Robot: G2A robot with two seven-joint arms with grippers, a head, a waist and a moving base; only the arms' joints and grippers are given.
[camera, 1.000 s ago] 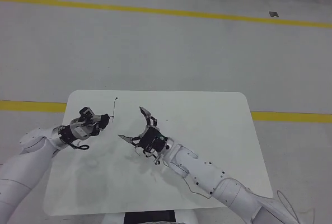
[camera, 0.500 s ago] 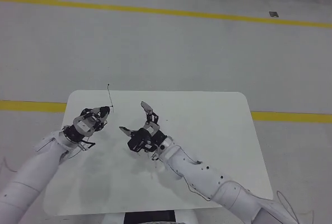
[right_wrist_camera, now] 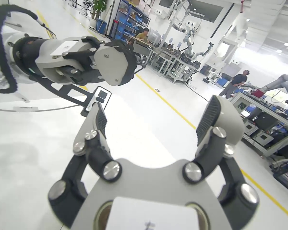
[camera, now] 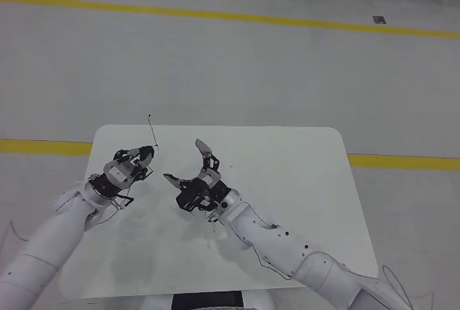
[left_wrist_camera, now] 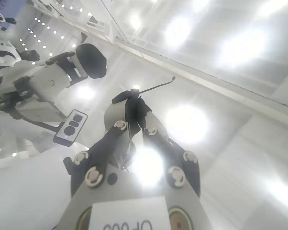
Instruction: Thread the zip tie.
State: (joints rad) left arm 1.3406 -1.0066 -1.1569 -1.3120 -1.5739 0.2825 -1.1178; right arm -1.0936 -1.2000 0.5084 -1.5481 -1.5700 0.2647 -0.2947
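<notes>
The zip tie (camera: 153,133) is a thin black strip that sticks up and away from my left gripper (camera: 143,153), with its tip over the table's far edge. In the left wrist view the left gripper (left_wrist_camera: 134,98) is shut on the tie (left_wrist_camera: 158,86), whose small head points outward. My right gripper (camera: 185,163) hovers just to the right of it, wide open and holding nothing. The right wrist view shows the right gripper (right_wrist_camera: 156,118) with its ribbed pads (right_wrist_camera: 207,116) apart, and the left gripper (right_wrist_camera: 115,65) close in front of it.
Both grippers are held above the left half of the white table (camera: 292,178). A yellow floor line (camera: 400,161) runs behind the table. The table's right half offers free room.
My left gripper rose toward the far edge and tilted, so the tie's tip now points farther away. The right gripper closed in slightly toward it. Little has moved in the last half second.
</notes>
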